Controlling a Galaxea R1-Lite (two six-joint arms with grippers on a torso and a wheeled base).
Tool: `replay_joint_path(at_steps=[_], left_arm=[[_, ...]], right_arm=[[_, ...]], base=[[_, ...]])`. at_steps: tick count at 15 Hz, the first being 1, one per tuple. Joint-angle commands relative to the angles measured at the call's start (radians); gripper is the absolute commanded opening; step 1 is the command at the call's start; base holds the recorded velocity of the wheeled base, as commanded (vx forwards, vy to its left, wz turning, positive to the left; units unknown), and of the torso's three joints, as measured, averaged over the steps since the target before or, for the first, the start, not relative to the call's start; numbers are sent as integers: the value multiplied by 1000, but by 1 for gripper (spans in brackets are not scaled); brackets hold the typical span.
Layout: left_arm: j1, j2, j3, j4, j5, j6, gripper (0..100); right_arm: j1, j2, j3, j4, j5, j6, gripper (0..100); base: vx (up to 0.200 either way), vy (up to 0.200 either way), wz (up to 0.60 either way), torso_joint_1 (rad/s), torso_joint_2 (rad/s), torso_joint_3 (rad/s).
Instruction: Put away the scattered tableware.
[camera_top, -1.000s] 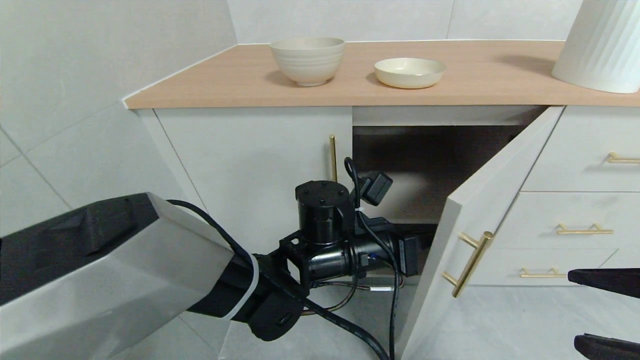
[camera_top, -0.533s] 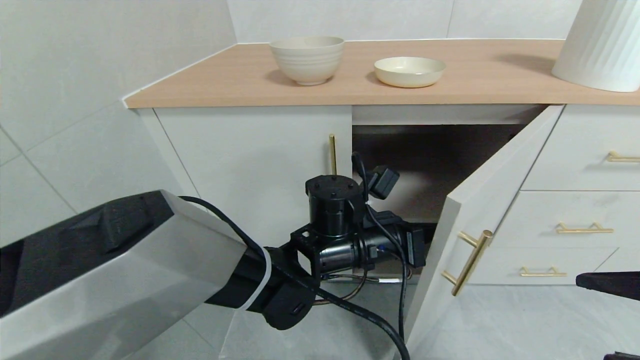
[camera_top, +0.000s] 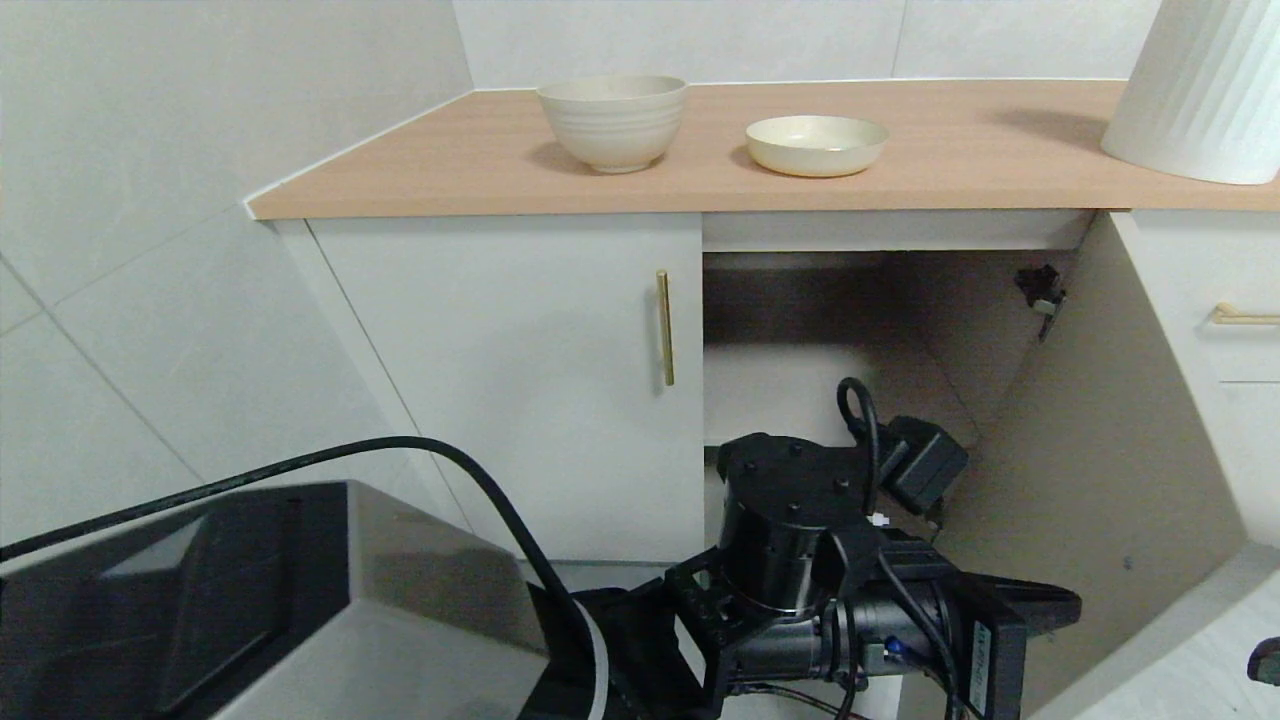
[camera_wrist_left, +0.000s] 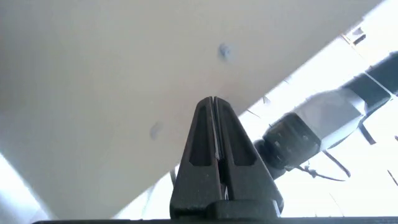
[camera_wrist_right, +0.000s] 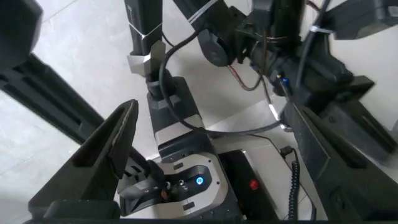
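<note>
The left hand (camera_wrist_left: 212, 106), closed on nothing, sits against the open white cabinet door (camera_top: 1100, 450), where pushing outward could strain its dark metal hinge (camera_top: 1040, 290); the right hand (camera_wrist_right: 211, 111) gapes empty.

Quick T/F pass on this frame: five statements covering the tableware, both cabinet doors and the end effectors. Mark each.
1. The bowl and the shallow dish both sit on the countertop. True.
2. The right-hand cabinet door is shut. False: it stands wide open.
3. The left end effector is shut with nothing in it. True.
4. The right end effector grips the shallow dish. False: it is open and empty, and the dish is on the countertop.
5. The left-hand cabinet door, with its gold handle, is closed. True.
</note>
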Motion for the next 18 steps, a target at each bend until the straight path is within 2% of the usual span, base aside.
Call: replay_joint_path(at_steps=[1,3,6,7,8,9,10,11,12,14,16,18], left_arm=[[9,-48,49,-12,4,-1,0],[127,-95,91,-29,4,-1,0],[321,-235,218,-24,6,11,0],[420,-313,293,0,6,71,0],[492,-381,342,46,9,124,0],[542,-442,367,105,15,134,0],[623,-562,379,258,59,134,0],[669,-654,373,402,115,135,0],[692,-698,362,474,134,135,0],[795,-885,327,709,153,137,0],[835,-999,319,789,153,140,0],[838,-1039,264,856,153,146,0]], right_arm=[[0,-2,2,0,1,1,100],[-5,23,3,0,-8,1,100],[-8,113,3,-15,-140,3,100],[-8,163,11,-58,-205,9,100],[-10,193,17,-103,-232,10,100],[-10,225,12,-138,-257,16,100],[-22,302,-17,-193,-318,33,100],[-36,380,-44,-236,-367,47,100],[-54,422,-58,-267,-393,55,100],[-132,589,-172,-356,-436,62,100],[-137,666,-244,-354,-493,62,100],[-129,692,-304,-354,-582,62,100]], base=[[0,0,0,0,0,0],[0,0,0,0,0,0],[0,0,0,0,0,0],[0,0,0,0,0,0],[0,0,0,0,0,0],[0,0,0,0,0,0],[0,0,0,0,0,0],[0,0,0,0,0,0],[0,0,0,0,0,0],[0,0,0,0,0,0],[0,0,0,0,0,0],[0,0,0,0,0,0]])
